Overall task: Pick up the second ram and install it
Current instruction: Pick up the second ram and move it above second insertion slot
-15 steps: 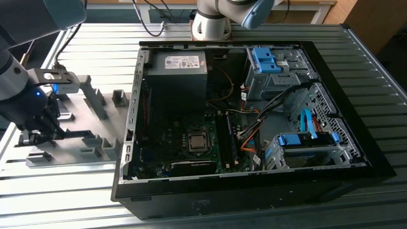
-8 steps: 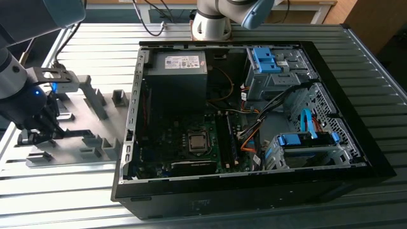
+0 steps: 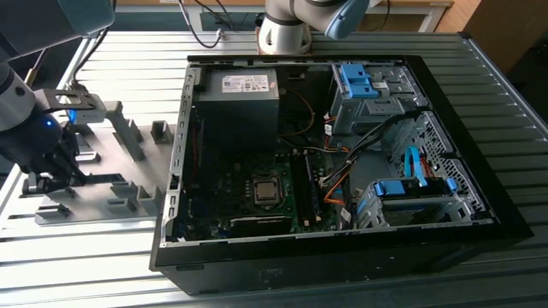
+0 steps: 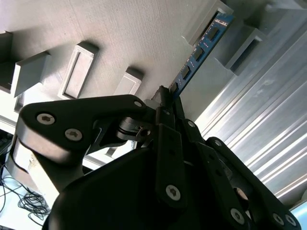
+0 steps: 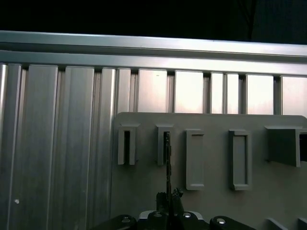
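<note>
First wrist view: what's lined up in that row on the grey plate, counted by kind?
narrow slotted grey plastic holders: 2
flat grey rectangular frames: 2
large grey block, partly in view: 1
thin blue-green circuit-board stick, its end above one narrow holder, gripped by the hand: 1
Total: 6

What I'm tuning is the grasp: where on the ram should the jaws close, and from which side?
Pinch the ram by its flat faces at its free end, coming in from above. It stands thin, on edge, its far end above a narrow grey holder; the gripper grips there.
</note>
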Robot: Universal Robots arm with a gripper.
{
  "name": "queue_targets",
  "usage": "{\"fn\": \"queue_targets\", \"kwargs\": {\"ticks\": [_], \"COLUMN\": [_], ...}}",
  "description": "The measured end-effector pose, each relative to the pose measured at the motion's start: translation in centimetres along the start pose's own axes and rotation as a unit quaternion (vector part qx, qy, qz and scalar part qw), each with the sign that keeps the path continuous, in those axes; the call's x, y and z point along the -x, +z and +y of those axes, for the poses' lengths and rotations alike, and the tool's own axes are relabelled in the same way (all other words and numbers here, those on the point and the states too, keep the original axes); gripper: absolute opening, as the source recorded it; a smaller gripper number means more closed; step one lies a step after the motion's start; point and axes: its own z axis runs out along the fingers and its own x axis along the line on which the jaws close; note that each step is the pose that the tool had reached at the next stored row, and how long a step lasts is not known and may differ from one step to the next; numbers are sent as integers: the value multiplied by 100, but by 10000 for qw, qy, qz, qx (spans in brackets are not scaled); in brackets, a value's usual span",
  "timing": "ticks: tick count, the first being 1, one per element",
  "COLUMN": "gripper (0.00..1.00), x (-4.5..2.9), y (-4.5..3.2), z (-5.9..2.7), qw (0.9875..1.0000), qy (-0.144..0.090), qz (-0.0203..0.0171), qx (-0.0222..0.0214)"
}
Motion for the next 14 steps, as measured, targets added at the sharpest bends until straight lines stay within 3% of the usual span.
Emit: {"fn": "queue_targets", "kwargs": {"ticks": [14], "gripper": [14], "x": [9], "y": [-32], "z": [1], "qw": [10000], "qy": [0], "qz": [0], "qx": [0]}}
